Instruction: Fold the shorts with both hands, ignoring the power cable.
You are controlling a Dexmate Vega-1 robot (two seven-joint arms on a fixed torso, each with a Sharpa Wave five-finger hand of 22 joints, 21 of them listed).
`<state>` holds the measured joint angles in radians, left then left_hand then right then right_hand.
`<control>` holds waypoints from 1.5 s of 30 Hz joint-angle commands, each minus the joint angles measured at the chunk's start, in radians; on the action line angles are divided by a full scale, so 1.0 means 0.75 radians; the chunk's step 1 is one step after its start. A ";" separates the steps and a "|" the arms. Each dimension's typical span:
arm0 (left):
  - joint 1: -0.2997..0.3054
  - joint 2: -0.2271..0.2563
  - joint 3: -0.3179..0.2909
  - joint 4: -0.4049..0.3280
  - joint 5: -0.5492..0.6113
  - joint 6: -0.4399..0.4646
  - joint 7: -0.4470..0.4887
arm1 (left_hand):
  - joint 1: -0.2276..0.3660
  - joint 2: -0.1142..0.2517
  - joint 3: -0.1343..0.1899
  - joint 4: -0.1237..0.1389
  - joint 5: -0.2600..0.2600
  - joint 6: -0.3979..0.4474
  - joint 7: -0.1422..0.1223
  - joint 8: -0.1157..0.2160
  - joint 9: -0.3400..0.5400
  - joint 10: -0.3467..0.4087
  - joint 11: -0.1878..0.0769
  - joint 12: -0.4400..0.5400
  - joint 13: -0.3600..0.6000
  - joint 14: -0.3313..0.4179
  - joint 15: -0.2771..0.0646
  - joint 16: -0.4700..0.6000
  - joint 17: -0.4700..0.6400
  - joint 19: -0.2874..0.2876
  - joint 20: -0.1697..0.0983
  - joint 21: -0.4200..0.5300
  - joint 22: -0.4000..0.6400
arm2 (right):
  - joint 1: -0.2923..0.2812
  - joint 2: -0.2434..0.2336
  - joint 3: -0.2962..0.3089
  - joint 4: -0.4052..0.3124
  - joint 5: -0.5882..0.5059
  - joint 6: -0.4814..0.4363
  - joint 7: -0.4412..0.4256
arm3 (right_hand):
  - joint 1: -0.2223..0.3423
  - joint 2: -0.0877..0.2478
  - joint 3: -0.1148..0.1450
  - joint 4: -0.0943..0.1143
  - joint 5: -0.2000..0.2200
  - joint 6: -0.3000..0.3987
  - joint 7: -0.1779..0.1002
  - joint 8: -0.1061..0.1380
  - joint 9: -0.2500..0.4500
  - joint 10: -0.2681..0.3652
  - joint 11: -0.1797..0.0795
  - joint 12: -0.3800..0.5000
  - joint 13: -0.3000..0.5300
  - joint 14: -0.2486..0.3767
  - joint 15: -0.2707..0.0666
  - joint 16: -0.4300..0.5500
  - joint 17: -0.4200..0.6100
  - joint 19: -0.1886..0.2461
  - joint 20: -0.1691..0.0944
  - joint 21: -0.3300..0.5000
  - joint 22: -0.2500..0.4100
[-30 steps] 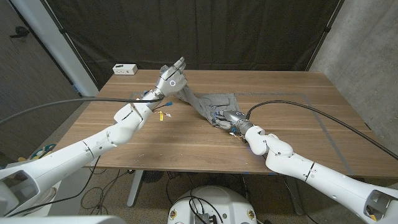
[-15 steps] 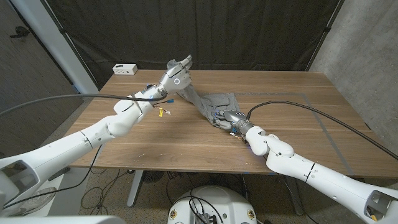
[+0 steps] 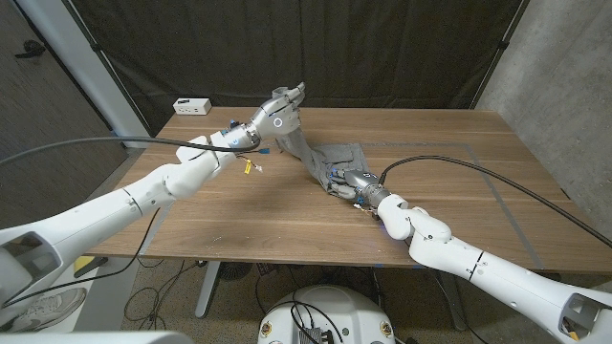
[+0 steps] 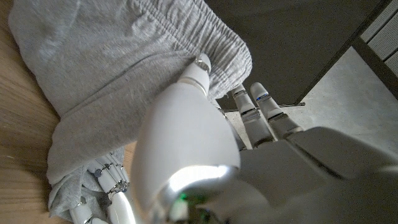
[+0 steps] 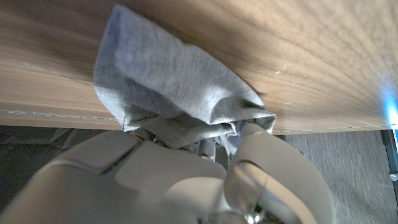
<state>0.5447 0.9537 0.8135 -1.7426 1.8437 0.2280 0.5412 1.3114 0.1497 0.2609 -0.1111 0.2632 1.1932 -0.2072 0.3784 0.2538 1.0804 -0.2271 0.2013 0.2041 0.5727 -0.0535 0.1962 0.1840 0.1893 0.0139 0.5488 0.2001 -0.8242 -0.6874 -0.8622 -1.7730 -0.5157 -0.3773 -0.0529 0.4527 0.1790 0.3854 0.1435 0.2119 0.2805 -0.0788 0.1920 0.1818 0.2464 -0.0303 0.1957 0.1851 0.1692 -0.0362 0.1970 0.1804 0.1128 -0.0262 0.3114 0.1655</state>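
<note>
The left hand (image 3: 280,103) has carried its gripped waistband edge of the grey cotton shorts (image 3: 330,161) slightly up and to the right. The right hand (image 3: 348,182) pinches the opposite end against the wooden tabletop (image 3: 459,162) (fold mid-lift). Next: lay the raised edge over.

Table centre: the shorts (image 3: 330,158) lie here, stretched from the left hand (image 3: 283,103) at 11 o'clock to the right hand (image 3: 346,179) at 5 o'clock.
Left arm: it crosses the table's 9 o'clock side above the wood and blocks that way in.
Right arm: it comes in from 4 o'clock, with a black cable (image 3: 478,167) arching over it.
12 o'clock corner, left: a white box (image 3: 192,105) stands there.
Open room: bare table (image 3: 277,215) at 6 o'clock and at 2 o'clock.
</note>
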 commanded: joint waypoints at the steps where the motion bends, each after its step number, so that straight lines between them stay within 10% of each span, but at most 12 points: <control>1: -0.078 -0.013 0.040 0.010 0.042 -0.069 0.047 | 0.005 -0.010 0.006 0.002 0.007 -0.001 -0.001 0.009 0.003 0.002 0.003 -0.006 0.001 0.009 -0.227 -0.006 0.003 0.000 -0.005 0.009 0.004 | -0.013 0.002 0.002 0.006 0.007 0.013 -0.019 | -0.013 0.001 0.010 0.003 0.005 0.014 0.000 0.001 0.002 0.005 -0.005 -0.001 0.005 0.003 -0.075 -0.003 0.005 0.021 0.000 -0.001 0.006; 45: -0.434 -0.237 0.345 0.202 0.104 -0.229 0.170 | 0.008 -0.011 0.003 0.005 0.021 -0.020 -0.001 0.045 0.018 -0.005 0.003 -0.010 -0.003 0.010 -0.236 -0.003 0.007 0.002 -0.015 0.016 0.004 | -0.061 -0.024 0.025 -0.023 0.029 0.036 -0.048 | -0.026 -0.003 0.029 -0.003 0.001 0.018 0.001 -0.002 0.003 0.007 -0.009 -0.003 0.005 0.000 -0.076 -0.006 0.004 0.029 0.000 -0.024 0.007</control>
<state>0.2715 0.8100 1.0136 -1.6103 1.9279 0.0853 0.6591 1.3152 0.1459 0.2608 -0.1115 0.2709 1.1827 -0.2072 0.4070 0.2626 1.0805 -0.2271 0.1935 0.1996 0.5725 -0.0535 0.1921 0.1838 0.1838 0.0086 0.5565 0.2002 -0.8665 -0.7037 -0.8470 -1.7933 -0.4995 -0.3675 -0.0790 0.4383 0.1753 0.3977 0.1394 0.2119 0.2823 -0.0768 0.1920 0.1819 0.2464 -0.0303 0.1957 0.1848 0.1691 -0.0363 0.1932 0.1790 0.1182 -0.0315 0.2883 0.1656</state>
